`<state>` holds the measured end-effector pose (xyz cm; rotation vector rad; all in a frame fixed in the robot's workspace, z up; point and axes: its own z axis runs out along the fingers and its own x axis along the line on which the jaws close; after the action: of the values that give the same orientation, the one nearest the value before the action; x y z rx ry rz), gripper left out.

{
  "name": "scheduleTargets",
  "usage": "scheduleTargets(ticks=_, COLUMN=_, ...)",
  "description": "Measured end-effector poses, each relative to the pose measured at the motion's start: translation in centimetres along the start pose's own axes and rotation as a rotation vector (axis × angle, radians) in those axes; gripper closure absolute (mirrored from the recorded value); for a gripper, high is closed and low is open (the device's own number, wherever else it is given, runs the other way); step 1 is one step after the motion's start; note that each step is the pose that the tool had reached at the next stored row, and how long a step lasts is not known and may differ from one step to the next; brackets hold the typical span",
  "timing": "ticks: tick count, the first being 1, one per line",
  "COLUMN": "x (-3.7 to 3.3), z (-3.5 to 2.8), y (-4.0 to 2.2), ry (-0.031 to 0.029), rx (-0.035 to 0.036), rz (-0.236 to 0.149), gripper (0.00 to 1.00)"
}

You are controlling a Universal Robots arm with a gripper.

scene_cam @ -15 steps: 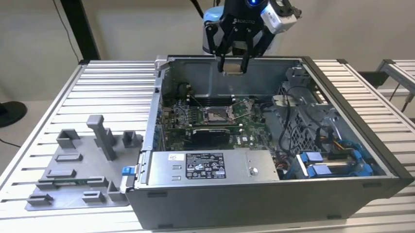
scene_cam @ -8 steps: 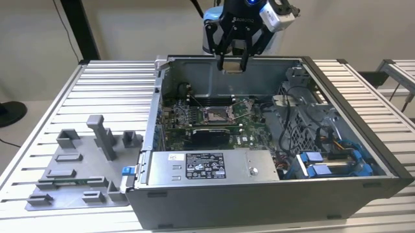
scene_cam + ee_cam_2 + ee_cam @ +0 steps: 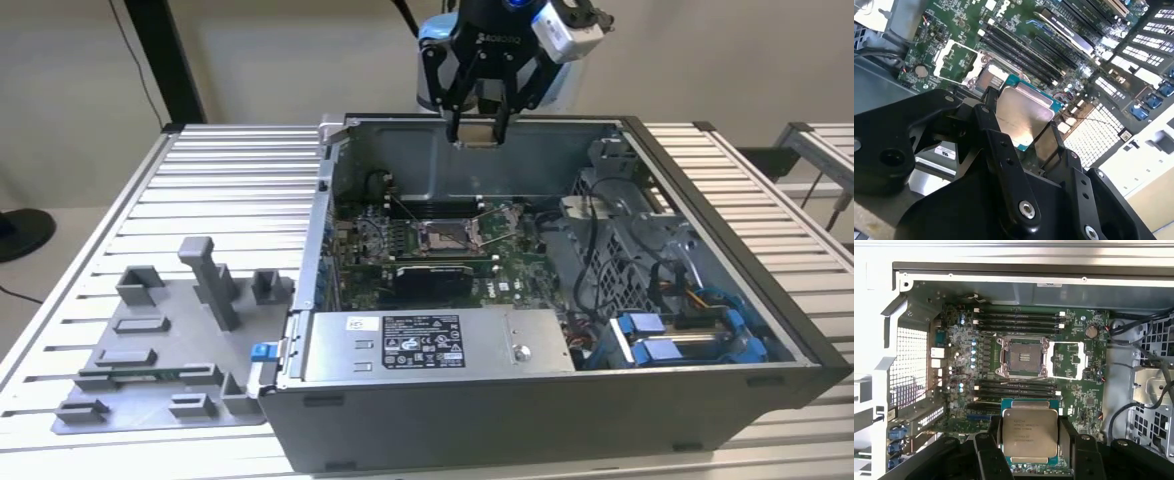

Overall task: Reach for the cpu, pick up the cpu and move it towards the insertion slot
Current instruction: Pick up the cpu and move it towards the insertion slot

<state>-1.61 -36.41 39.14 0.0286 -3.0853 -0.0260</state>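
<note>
Already the pick-up looks done: the jaws of the gripper (image 3: 1029, 450) are closed on the cpu (image 3: 1030, 432), gripping it by two opposite edges with its silvery lid facing outward, as both wrist views show. In the exterior view the gripper (image 3: 478, 135) hangs above the far wall of the open computer case (image 3: 747, 300), well clear of the green motherboard (image 3: 367, 240), so the cpu is up in the air and not yet at the insertion slot (image 3: 1022, 356). That slot sits with its metal frame swung open and its dark centre bare, so what remains, by my judgement, is closing the gap to it. Print is visible on the cpu lid and on the white label of the power supply (image 3: 434, 345), but I leave it unread.
</note>
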Motion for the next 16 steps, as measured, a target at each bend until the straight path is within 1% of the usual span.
scheduleTargets(ticks=4, x=0.0, z=0.03, y=0.2, ry=0.0, rx=0.0, rz=0.0, gripper=1.0)
scheduleTargets(ticks=7, x=0.01, z=0.12, y=0.69, ry=0.0, rx=0.0, rz=0.0, gripper=1.0)
scheduleTargets(ticks=12, x=0.19, z=0.42, y=2.1, ry=0.0001, rx=0.0, rz=0.0, gripper=1.0)
scheduleTargets(ticks=16, x=0.15, z=0.64, y=3.66, ry=0.0, rx=0.0, rz=0.0, gripper=1.0)
